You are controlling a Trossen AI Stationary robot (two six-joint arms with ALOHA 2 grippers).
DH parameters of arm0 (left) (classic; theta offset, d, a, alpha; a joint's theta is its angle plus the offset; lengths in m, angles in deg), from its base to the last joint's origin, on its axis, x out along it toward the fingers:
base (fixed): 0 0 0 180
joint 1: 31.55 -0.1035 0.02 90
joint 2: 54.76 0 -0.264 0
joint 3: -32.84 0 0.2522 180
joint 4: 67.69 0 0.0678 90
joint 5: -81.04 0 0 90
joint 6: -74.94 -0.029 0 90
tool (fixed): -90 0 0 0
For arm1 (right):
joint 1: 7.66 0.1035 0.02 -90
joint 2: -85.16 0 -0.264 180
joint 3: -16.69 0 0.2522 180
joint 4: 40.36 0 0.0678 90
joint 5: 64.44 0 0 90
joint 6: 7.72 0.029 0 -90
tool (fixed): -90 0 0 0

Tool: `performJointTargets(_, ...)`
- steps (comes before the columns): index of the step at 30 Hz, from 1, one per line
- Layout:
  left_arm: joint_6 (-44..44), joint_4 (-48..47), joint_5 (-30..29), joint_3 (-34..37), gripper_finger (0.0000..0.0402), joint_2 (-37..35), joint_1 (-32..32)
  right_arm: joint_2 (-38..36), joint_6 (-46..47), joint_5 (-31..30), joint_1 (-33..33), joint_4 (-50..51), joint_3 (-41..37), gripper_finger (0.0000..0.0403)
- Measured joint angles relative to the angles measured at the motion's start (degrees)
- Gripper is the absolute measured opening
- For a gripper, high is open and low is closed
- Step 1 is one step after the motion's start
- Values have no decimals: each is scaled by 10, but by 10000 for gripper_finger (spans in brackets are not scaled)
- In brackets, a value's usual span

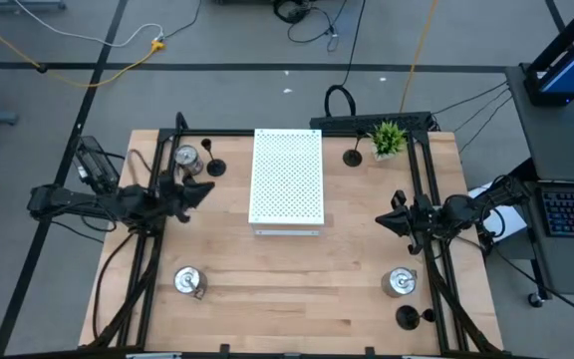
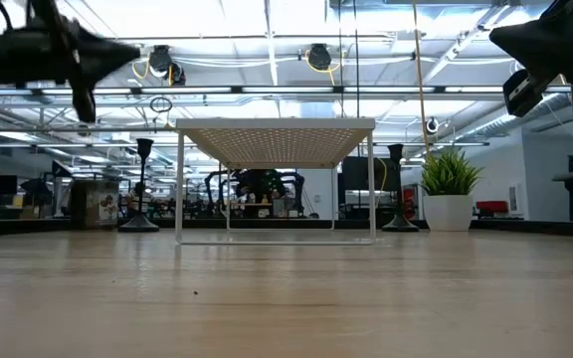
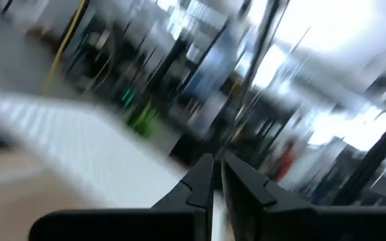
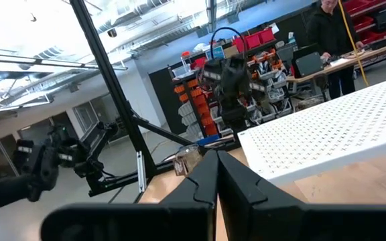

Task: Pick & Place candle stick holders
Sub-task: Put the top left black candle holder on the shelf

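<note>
Three silver holders stand on the table: far left [image 1: 185, 157], near left [image 1: 187, 280] and near right [image 1: 399, 282]. Three black holders stand on their round bases: far left [image 1: 214, 167], far right [image 1: 354, 157] and near right [image 1: 407, 317]. My left gripper [image 1: 205, 191] is shut and empty, raised above the table just near of the far-left pair. My right gripper [image 1: 381, 221] is shut and empty, raised right of the white board [image 1: 287, 179]. Two black holders show in the low view, one at the left [image 2: 143, 189] and one at the right [image 2: 396, 189].
The white perforated board stands on thin legs [image 2: 179, 189] in the table's middle. A small green potted plant [image 1: 388, 138] stands at the far right, beside a black holder. Bare wood lies along the near middle. A person [image 4: 330, 33] stands in the room beyond.
</note>
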State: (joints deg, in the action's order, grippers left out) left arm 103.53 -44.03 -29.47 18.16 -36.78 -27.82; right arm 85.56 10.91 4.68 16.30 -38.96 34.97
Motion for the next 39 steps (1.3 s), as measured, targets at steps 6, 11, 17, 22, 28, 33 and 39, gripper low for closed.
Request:
performJointTargets(6, -64, -41, -54, -58, 37, 7, 0, 0, 1, 0, 0, 1, 0, 0)
performJointTargets(11, -71, -323, -138, -197, 37, 47, 0, 0, 2, 0, 0, 1, 0, 0)
performJointTargets(17, -8, -615, -251, -358, 37, 140, 0, 0, 2, 0, 0, 0, 0, 0)
performJointTargets(22, 43, -755, -321, -412, 37, 194, -9, 0, -6, 0, 0, 0, 0, 0)
performJointTargets(28, 133, -827, -271, -404, 37, 221, -29, 0, -18, 0, 0, 0, 0, 0)
performJointTargets(33, 165, -827, -256, -404, 37, 241, -31, 0, -18, 0, 0, 1, 0, 0)
performJointTargets(39, 170, -827, -250, -404, 37, 250, -31, 0, -18, 0, 0, 2, 0, 0)
